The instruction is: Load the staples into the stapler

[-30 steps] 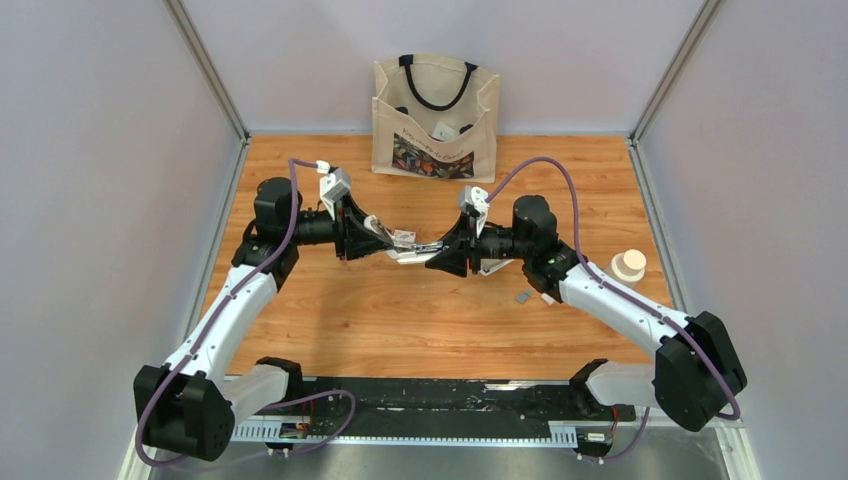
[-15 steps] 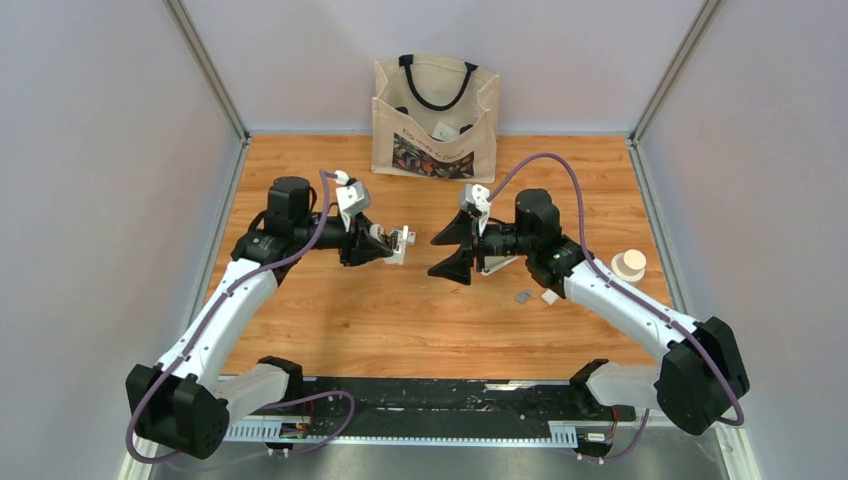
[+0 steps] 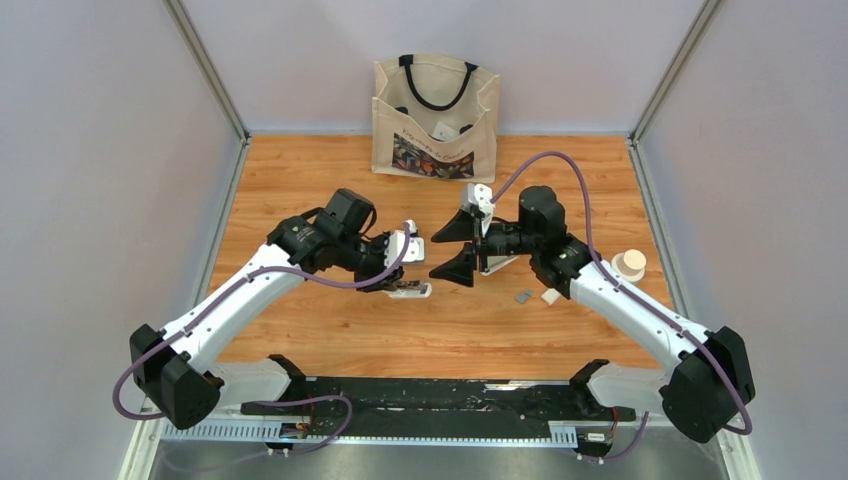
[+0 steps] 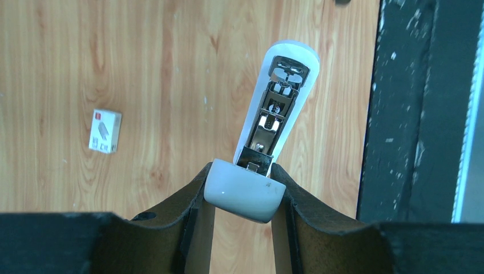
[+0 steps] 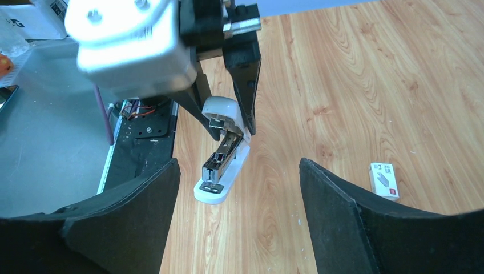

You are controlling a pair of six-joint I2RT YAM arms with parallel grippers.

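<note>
- Currently, the left gripper [image 4: 245, 188] is clamped on the rear end of the stapler [image 4: 278, 108], with one finger on each side of the white hinge end.
- Stapler: white shell, held tilted, front end pointing down toward the table [image 3: 330, 320]. The metal channel along its length is exposed. The front end does not touch the table.
- Right gripper [image 3: 448, 250]: the jaws stand wide apart with nothing between them. It hangs just right of the stapler and faces it.
- Staples [image 3: 522, 297]: a tiny grey strip lying flat on the table, well right of the stapler and beyond the right gripper. Neither gripper touches it.
- Box [image 3: 550, 296]: small and white, lying flat on the table, slightly farther right of the stapler than the staples and just beside them.
- Roll [image 3: 630, 265]: pale and round, farthest right of the stapler, near the table edge.
- Bag [image 3: 435, 115]: cloth, upright, behind the stapler at the far edge of the table.
</note>
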